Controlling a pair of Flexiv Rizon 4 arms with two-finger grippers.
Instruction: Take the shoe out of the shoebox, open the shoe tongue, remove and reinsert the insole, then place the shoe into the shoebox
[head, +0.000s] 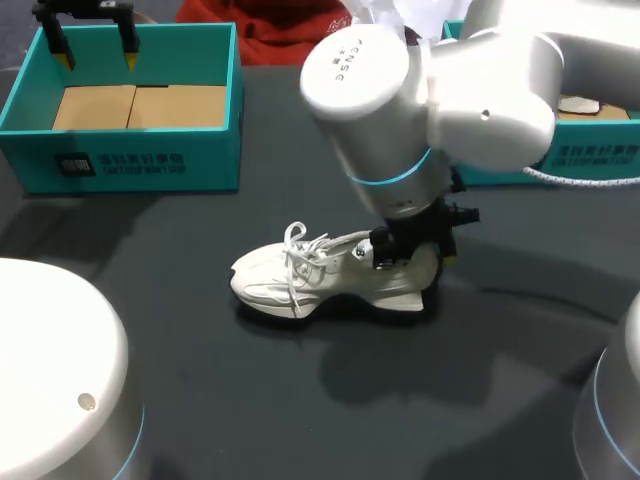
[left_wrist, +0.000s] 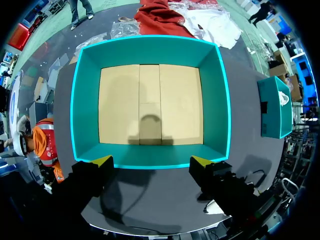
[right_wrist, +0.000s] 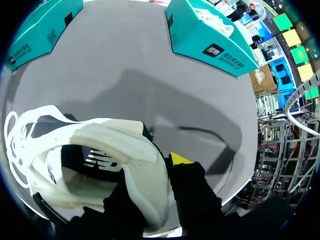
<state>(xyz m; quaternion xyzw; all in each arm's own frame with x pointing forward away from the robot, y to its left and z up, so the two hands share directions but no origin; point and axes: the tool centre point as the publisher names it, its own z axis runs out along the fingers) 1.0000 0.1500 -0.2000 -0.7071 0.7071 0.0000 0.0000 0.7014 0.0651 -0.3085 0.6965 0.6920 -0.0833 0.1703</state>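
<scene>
Dark desk (head: 200, 390) has a white shoe (head: 300, 278) over the middle, out of the teal shoebox (head: 150, 160) at the far left corner. It is held just off the desk, sole down. Its long way runs side to side, with the toe to my left and the heel to my right. The right hand (head: 412, 252) is at the heel, much nearer than the other. It seems to pinch the heel wall, one finger inside and one outside, though part is hidden. The left hand (head: 97, 52) hangs over the shoebox, wide open, holding nothing.
</scene>
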